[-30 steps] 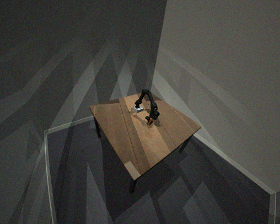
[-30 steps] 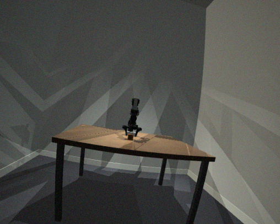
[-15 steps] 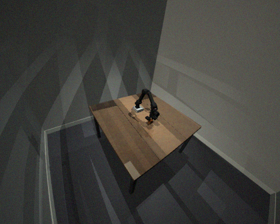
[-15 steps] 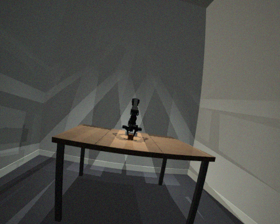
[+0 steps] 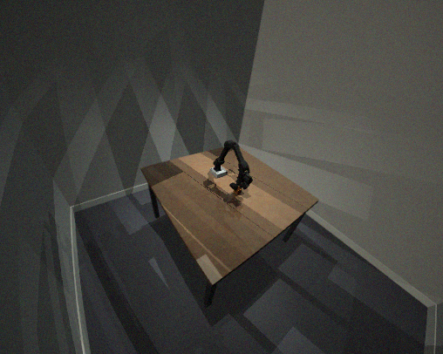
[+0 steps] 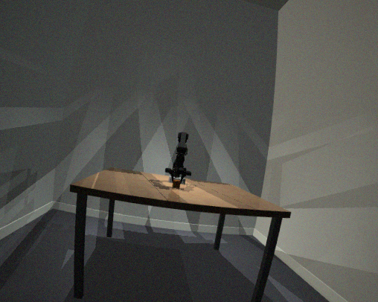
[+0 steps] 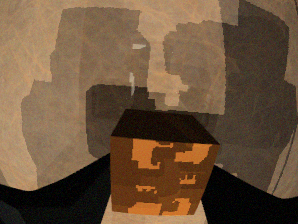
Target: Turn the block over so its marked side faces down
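Note:
A small orange block [image 5: 238, 190] [image 6: 176, 184] [image 7: 161, 172] is low over or on the wooden table [image 5: 195, 209] [image 6: 122, 187] [image 7: 30, 60], in front of the arm's base. In the wrist view one orange-brown face with patches of light and a dark, shaded face show; no clear mark can be made out. My gripper [image 7: 157, 163] is shut on the block, with a black finger against its left and right sides. It points steeply down. Whether the block touches the table is too small to tell, and its underside is hidden.
The arm's pale base [image 5: 218, 173] stands behind the block on the table. The arm [image 5: 244, 165] [image 6: 181, 150] arches forward from it. The arm's shadows fall on the wood around the block.

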Robot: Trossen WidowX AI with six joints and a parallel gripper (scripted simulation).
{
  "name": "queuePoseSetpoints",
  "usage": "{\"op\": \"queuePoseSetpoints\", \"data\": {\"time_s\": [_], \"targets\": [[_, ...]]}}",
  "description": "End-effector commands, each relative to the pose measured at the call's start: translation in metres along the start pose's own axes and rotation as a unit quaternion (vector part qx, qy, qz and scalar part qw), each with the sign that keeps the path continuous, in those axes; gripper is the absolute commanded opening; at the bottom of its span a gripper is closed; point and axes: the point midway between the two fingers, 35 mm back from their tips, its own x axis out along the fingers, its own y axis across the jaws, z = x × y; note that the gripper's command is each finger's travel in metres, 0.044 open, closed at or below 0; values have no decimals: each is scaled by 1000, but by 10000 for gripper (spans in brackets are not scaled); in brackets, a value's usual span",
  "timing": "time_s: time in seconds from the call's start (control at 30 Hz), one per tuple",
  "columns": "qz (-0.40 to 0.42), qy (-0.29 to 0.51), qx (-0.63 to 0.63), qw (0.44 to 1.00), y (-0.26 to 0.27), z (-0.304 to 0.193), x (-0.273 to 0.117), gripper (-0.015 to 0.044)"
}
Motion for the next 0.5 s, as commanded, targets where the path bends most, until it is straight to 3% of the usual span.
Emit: {"op": "queuePoseSetpoints", "data": {"time_s": [0.0, 0.47], "targets": [[-1, -13, 1, 1000, 0, 4, -23, 0], [-1, -78, 2, 997, -1, 6, -18, 0]]}}
